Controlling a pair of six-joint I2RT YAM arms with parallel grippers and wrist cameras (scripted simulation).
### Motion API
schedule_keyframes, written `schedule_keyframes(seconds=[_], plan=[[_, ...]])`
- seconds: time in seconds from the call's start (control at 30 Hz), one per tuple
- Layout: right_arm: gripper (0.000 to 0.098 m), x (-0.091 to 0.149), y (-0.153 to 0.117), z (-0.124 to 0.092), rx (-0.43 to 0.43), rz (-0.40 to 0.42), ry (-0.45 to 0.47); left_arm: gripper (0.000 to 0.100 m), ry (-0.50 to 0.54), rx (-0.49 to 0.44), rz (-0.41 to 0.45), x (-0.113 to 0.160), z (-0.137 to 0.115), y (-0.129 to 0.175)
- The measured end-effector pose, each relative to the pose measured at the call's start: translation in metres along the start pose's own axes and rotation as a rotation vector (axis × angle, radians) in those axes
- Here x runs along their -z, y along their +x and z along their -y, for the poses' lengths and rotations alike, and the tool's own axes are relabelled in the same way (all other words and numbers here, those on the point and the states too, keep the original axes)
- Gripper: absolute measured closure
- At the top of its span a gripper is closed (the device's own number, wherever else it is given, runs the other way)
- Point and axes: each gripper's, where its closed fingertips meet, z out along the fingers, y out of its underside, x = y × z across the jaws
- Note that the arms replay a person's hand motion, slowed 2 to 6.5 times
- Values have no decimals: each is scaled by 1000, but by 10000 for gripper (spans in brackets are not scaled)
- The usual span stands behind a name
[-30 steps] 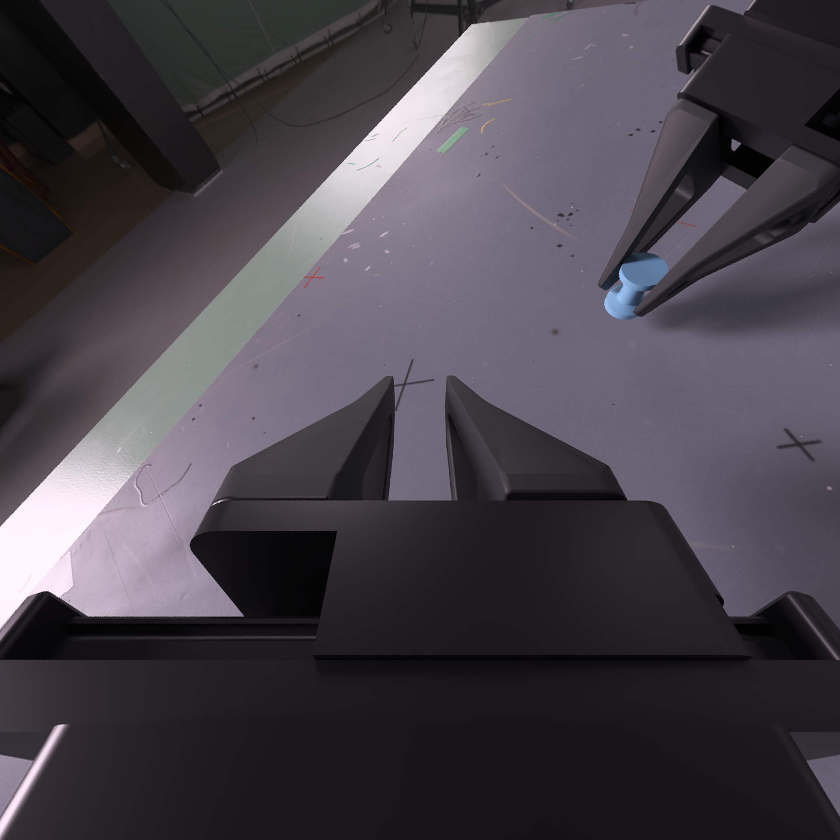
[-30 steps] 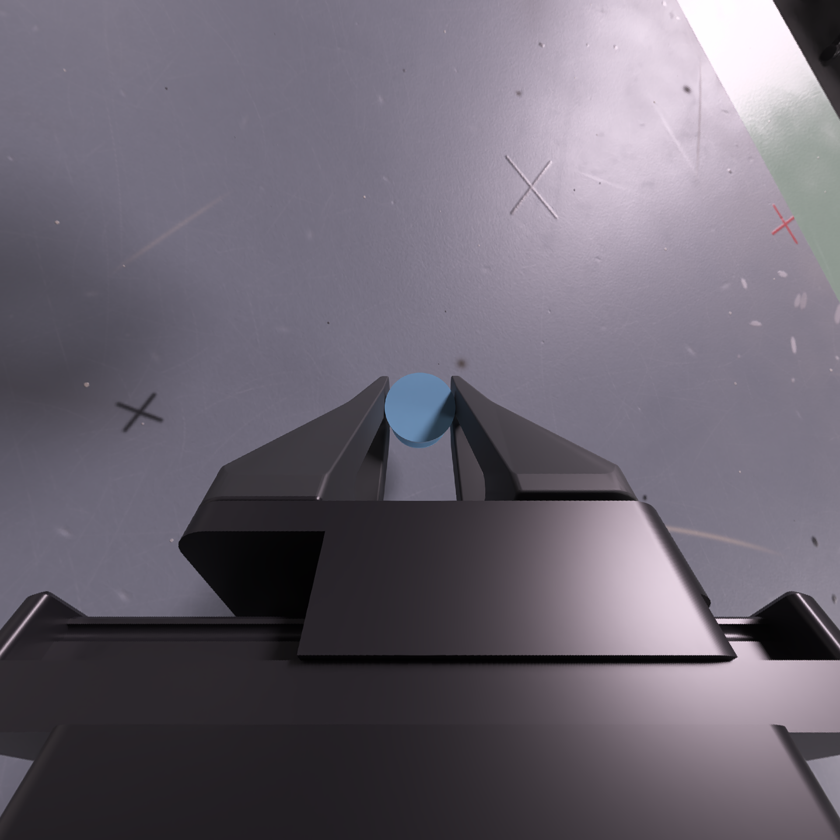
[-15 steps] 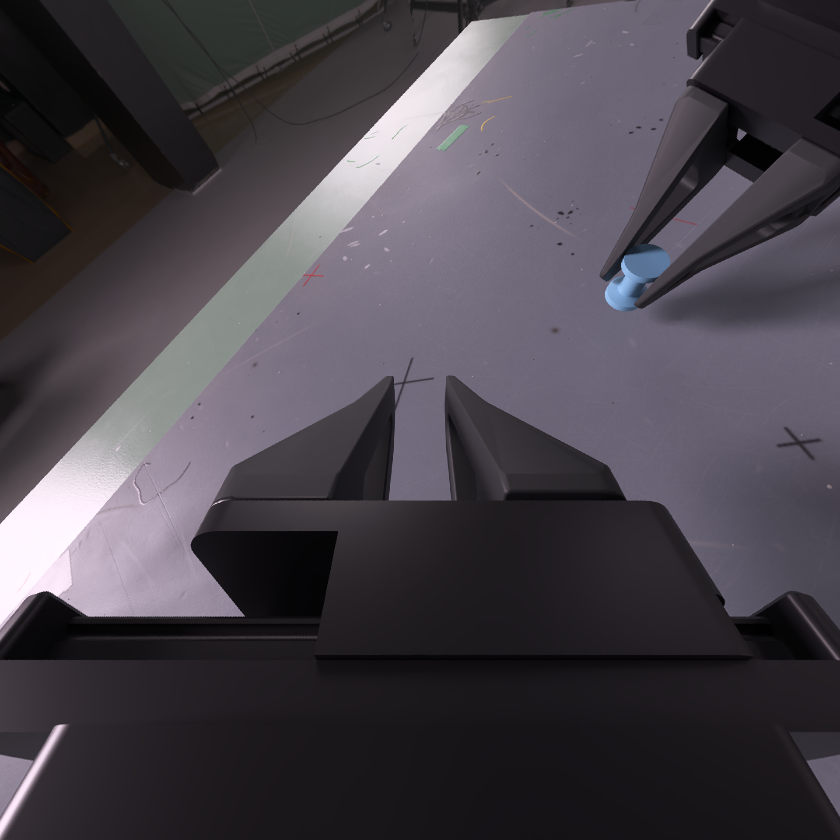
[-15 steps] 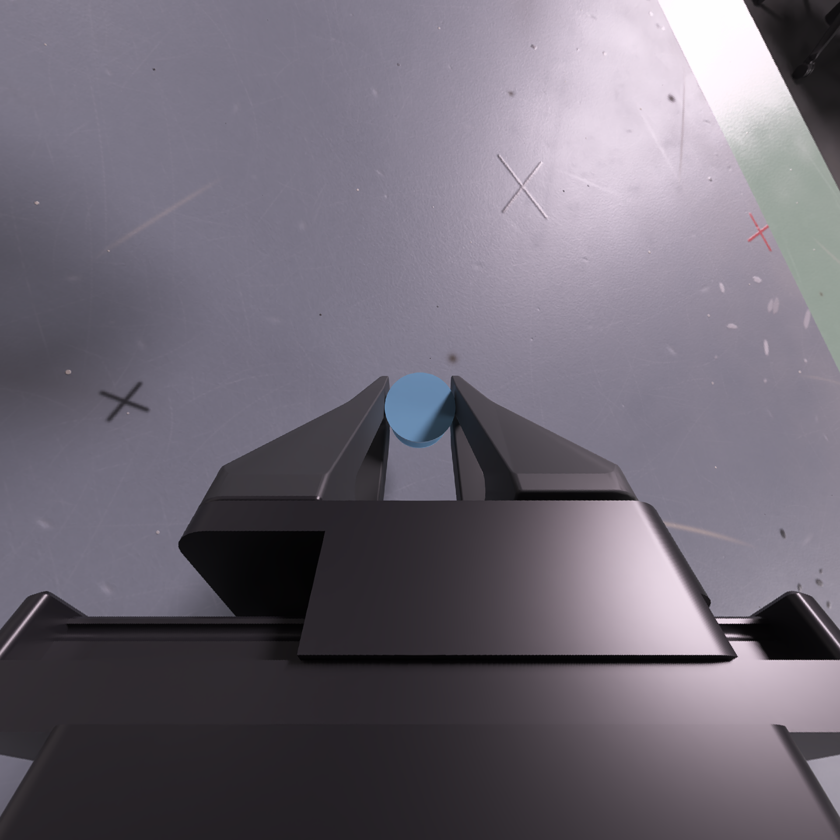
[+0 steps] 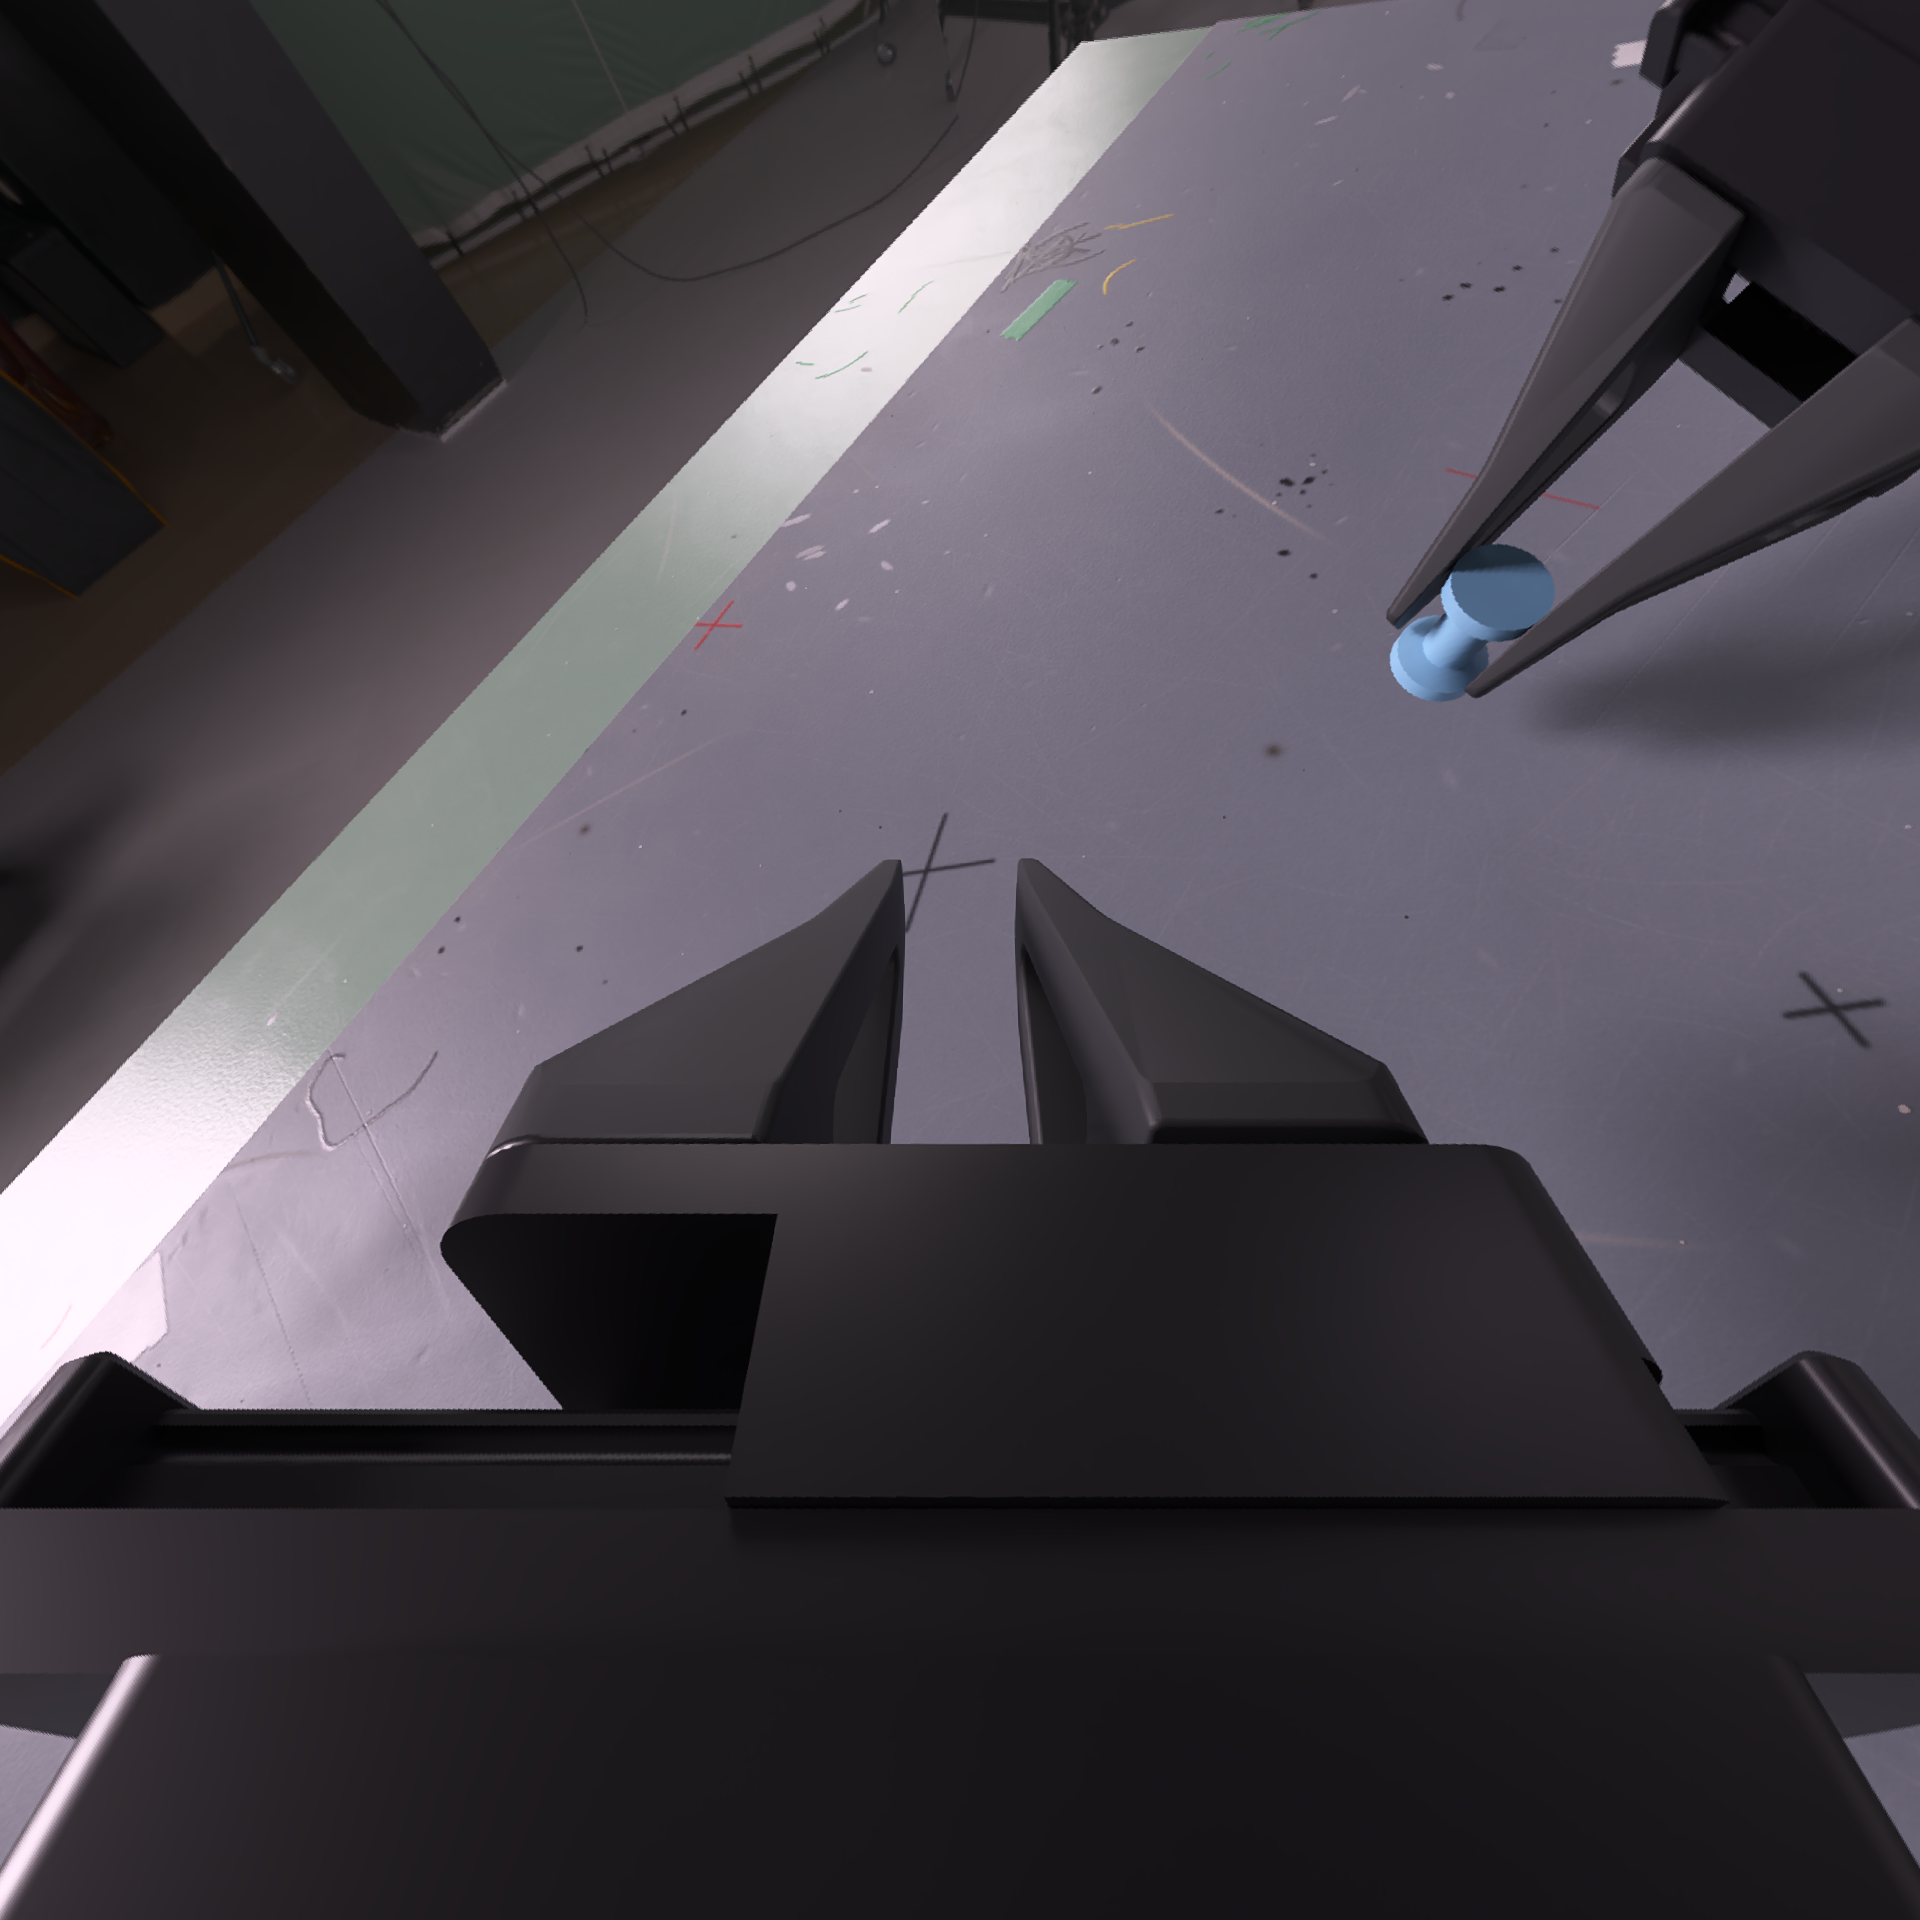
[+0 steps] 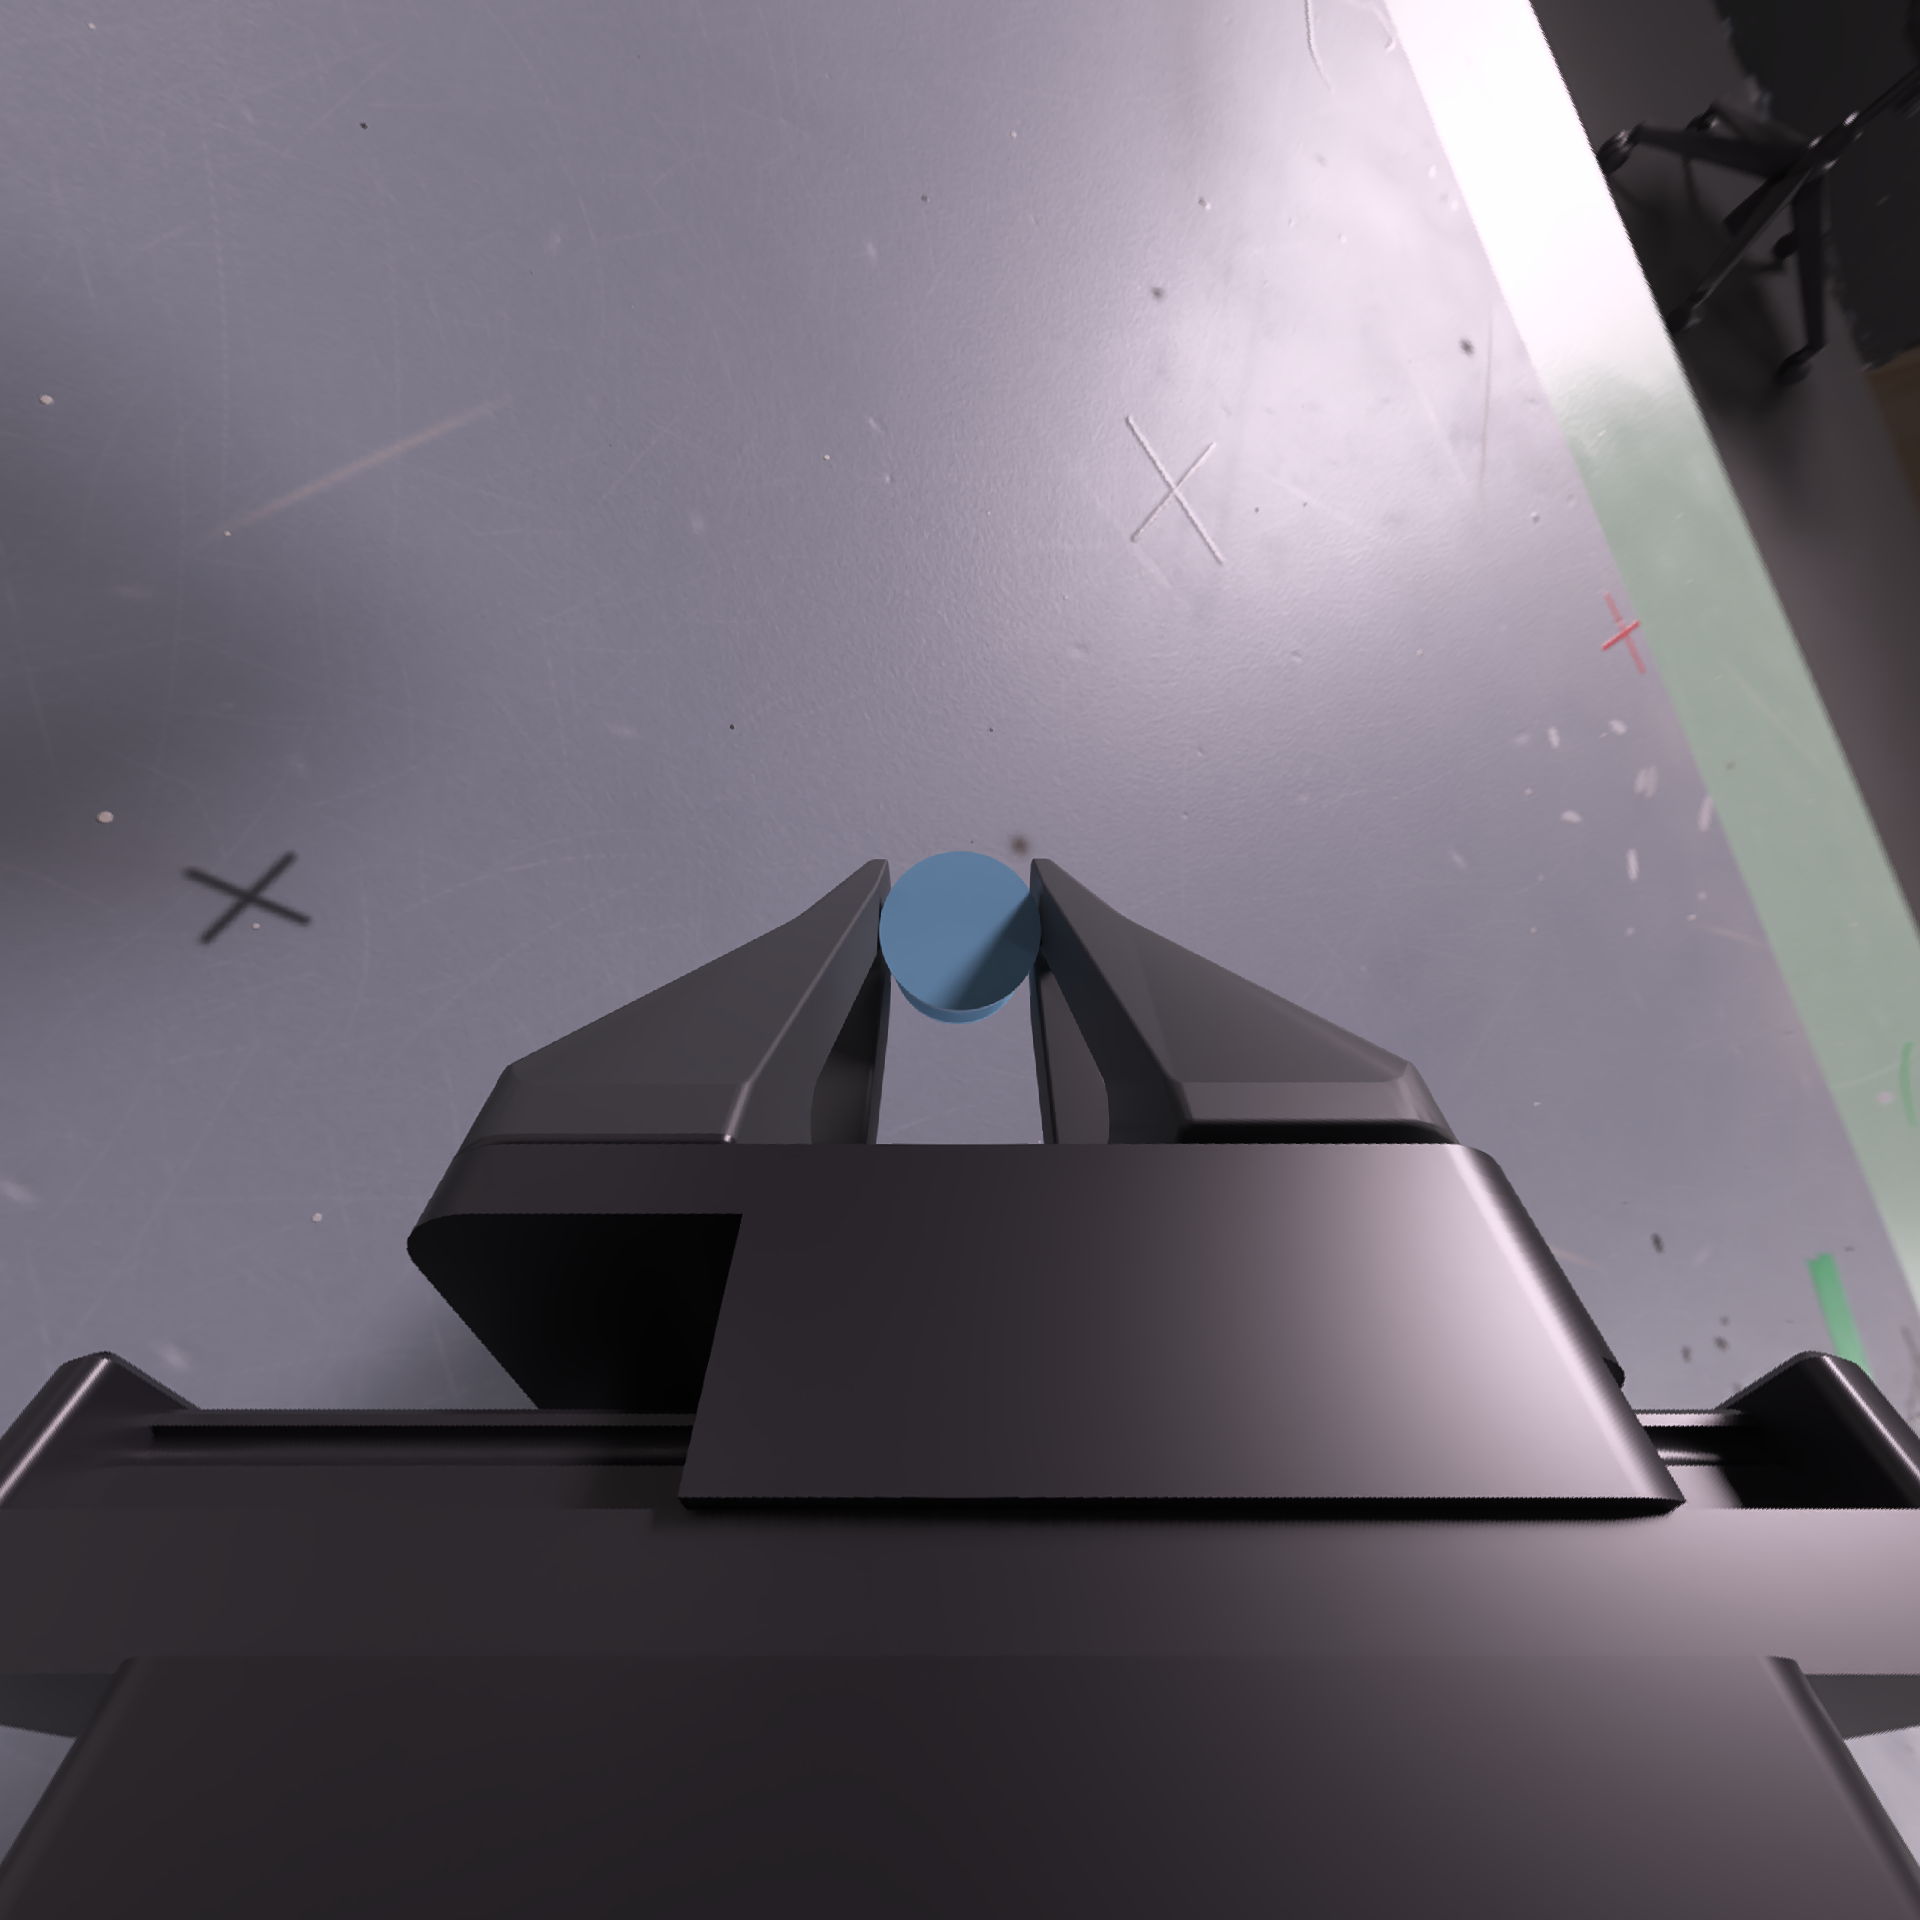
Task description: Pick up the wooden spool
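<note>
The spool (image 6: 958,935) is light blue, with a thin stem and two round flanges. My right gripper (image 6: 960,868) is shut on it, with one flange between the fingertips. In the left wrist view the right gripper (image 5: 1437,655) comes down from the upper right and holds the spool (image 5: 1475,623) tilted, clear above the grey table (image 5: 1039,623); its shadow falls to the right. My left gripper (image 5: 958,862) is empty and hangs over the table, well short and left of the spool. Its fingers stand a narrow gap apart.
The table's pale edge strip (image 5: 582,707) runs along the left, with dark floor beyond it. The same edge (image 6: 1704,727) is at the right in the right wrist view, with a chair base (image 6: 1787,197) beyond. Cross marks (image 6: 247,896) and scratches dot the table.
My right gripper has risen with the spool in it, so the table looks farther off in its view. The left gripper has not moved.
</note>
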Motion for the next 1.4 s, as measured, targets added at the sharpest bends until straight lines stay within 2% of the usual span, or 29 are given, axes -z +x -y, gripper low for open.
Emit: schedule_keyframes(seconds=[0.23, 0.43, 1.4], plan=[[757, 4, 2, 7, 112, -77, 20, 823, -2, -2, -1, 0, -1, 0], [757, 6, 2, 10, 168, -112, 22, 824, -4, -3, -2, 0, -1, 0], [757, 6, 5, 10, 208, -148, 21, 825, -12, -10, -6, 0, -3, 1]])
